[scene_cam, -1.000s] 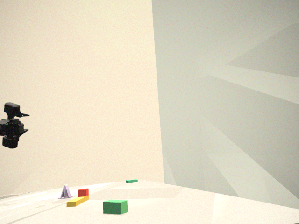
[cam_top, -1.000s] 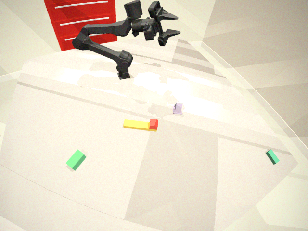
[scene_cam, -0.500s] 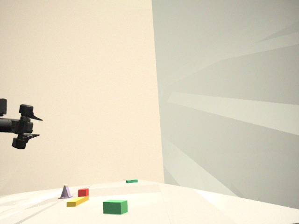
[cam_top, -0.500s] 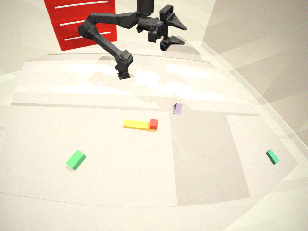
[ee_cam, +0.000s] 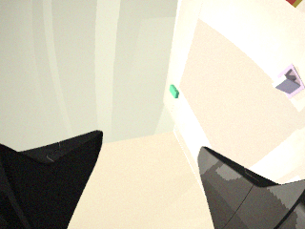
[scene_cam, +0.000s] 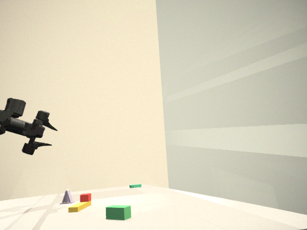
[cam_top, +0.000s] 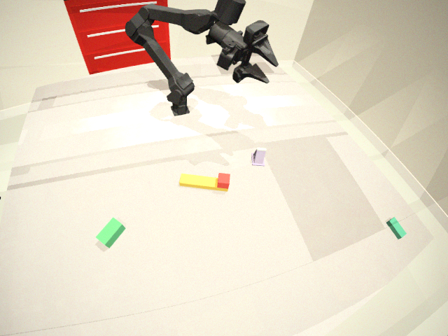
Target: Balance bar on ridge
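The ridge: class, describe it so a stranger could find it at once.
Start at the yellow bar with the red block on one end. Just beyond that red end stands the ridge, apart from the bar. It is the only pale lilac, wedge-shaped piece; the green blocks are boxy.

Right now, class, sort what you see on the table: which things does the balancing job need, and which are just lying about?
Needed:
bar, yellow with a red block on one end
ridge, pale purple
tool, open and empty, high above the table

Lying about:
big green block
small green block
red drawers
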Motion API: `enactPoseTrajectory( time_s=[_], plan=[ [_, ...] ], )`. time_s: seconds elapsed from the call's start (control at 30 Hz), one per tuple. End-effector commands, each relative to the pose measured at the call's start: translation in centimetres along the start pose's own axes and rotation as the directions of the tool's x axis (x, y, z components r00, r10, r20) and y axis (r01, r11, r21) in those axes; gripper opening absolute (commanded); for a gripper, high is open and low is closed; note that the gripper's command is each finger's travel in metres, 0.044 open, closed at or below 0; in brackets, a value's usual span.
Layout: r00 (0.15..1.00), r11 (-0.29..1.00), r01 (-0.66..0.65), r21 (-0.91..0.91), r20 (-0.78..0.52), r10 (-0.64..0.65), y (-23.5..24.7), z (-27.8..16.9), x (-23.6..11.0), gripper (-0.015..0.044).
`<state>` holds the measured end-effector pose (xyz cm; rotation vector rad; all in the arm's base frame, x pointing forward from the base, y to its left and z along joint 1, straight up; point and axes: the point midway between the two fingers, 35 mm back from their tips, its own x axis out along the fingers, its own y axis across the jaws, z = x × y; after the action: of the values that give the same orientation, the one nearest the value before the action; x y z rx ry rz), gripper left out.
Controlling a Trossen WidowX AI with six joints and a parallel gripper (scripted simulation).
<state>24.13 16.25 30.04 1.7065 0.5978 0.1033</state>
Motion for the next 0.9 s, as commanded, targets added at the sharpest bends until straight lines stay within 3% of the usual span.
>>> enactPoseTrajectory(
  time_s=[0.0,0.43,0.87],
  plan=[
    [0.997,0.998,0.065,0.004,0.049,-0.065,-0.3,1.0,1.2,0.0315],
    [0.944,0.967,0.251,0.053,0.209,-0.256,-1.3,5.3,4.1,0.0315],
    [0.83,0.892,0.416,0.177,0.327,-0.452,-2.7,10.1,5.9,0.0315]
  ],
)
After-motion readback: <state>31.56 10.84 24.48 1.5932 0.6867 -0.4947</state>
